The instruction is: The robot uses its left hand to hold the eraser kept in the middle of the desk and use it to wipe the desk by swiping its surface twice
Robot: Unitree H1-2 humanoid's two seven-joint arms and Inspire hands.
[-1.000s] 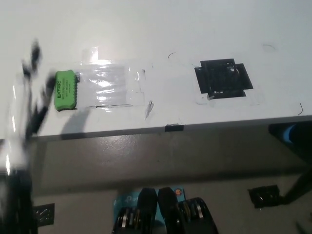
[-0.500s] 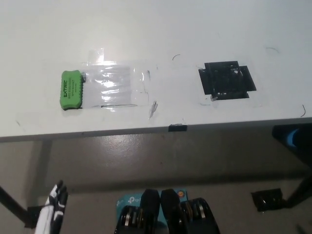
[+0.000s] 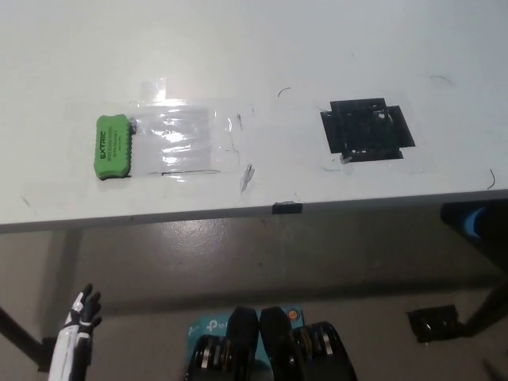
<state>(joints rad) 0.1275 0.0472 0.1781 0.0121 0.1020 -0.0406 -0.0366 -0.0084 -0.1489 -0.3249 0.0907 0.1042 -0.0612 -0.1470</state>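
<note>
— What are we seeing on the counter (image 3: 238,48)?

— We are looking down at a white counter, and the green eraser (image 3: 113,147) is lying flat on its left part, near the front edge but not at it. It is sitting just beside the left end of a shiny clear patch of tape (image 3: 184,141), apparently touching it. Nothing is holding the eraser.

— And the left robot hand?

— The white left robot hand (image 3: 79,311) is hanging low at the bottom left, well below the counter edge and over the floor (image 3: 238,262), well apart from the eraser. We are seeing only its dark fingertips (image 3: 86,298) poking up above a white wrist — they are looking slightly apart and holding nothing, though the hand is small in the picture.

— The right one?

— We are not finding the black right hand anywhere in view.

— Anything else on the counter?

— A black square of tape (image 3: 367,128) is sitting to the right of the middle, well apart from the eraser. A few thin dark marks are showing around the clear patch, and a small dark clip (image 3: 286,208) is sitting at the front edge. A black table leg (image 3: 17,337) is crossing the lower left corner, close to the hand.
</note>
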